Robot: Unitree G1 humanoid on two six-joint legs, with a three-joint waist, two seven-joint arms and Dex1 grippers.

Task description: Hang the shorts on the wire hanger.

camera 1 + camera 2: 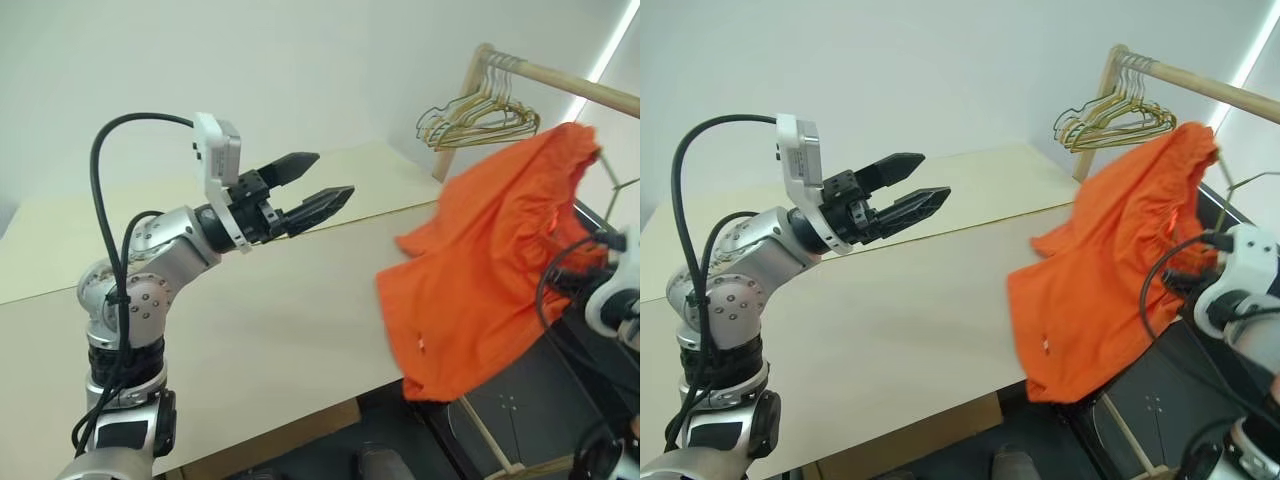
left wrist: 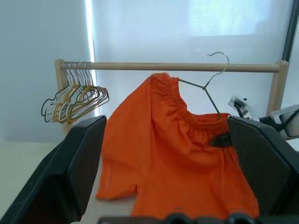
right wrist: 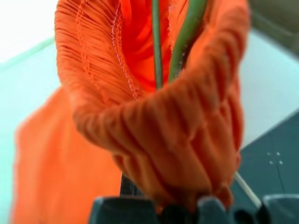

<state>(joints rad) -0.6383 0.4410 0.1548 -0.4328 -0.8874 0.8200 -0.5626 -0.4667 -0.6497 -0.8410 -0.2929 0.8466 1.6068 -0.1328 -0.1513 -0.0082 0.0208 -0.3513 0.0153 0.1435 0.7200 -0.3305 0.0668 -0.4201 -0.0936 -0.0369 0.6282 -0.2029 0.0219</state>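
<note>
- the shorts (image 1: 480,270) hang in the air off the bench's (image 1: 280,330) right edge, draped over the wire hanger (image 2: 205,91), whose hook sits in front of the wooden rail (image 2: 140,66).
- the right gripper (image 2: 222,140) has its fingers closed on the waistband and, it seems, the wire under it; the left gripper (image 1: 318,185) is raised over the bench with fingers wide, holding nothing.
- risk: the fabric sits bunched toward one shoulder, so a tilt of the hanger may let it slide off.
- risk: if the right fingers pinch cloth alone, the wire may slip out.
- count: one pair of shorts, one wire hanger, one rail, one bunch of spare hangers (image 1: 480,120), too close together to count.
</note>
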